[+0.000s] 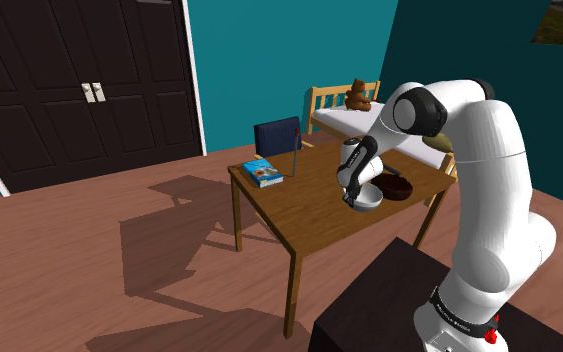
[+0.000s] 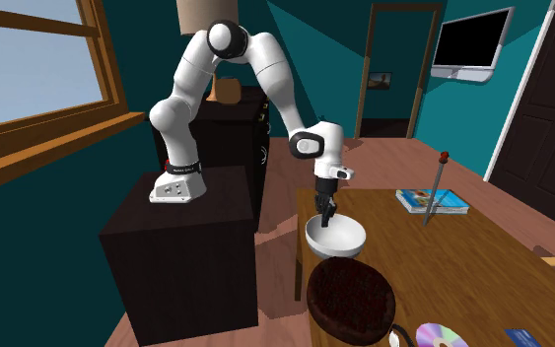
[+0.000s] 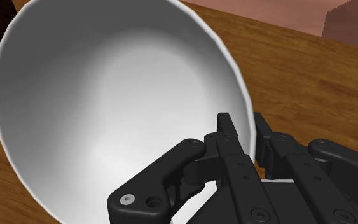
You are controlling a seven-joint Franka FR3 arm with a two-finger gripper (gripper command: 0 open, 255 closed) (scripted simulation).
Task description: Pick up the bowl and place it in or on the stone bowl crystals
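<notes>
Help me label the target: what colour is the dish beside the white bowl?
The dish is dark brown, nearly black; clearest in the second exterior view.

There are 2 bowls: 1 white bowl (image 2: 336,235) and 1 dark bowl (image 2: 351,299). Both are on the 1 wooden table (image 2: 462,266), along with 1 blue book (image 2: 433,201), 1 shiny disc (image 2: 441,336) and 1 thin rod (image 2: 440,170) with a red tip. 1 white arm (image 2: 265,59) rises from 1 dark stand (image 2: 181,246) and carries 1 black gripper (image 2: 325,217) with 2 fingers (image 3: 165,175). The shoulder view shows 1 bed (image 1: 349,120), 1 brown toy bear (image 1: 359,95) and 1 dark double door (image 1: 79,50) with 2 pale handles (image 1: 94,92). The second exterior view shows 1 window (image 2: 29,69) and 1 wall screen (image 2: 472,41).
</notes>
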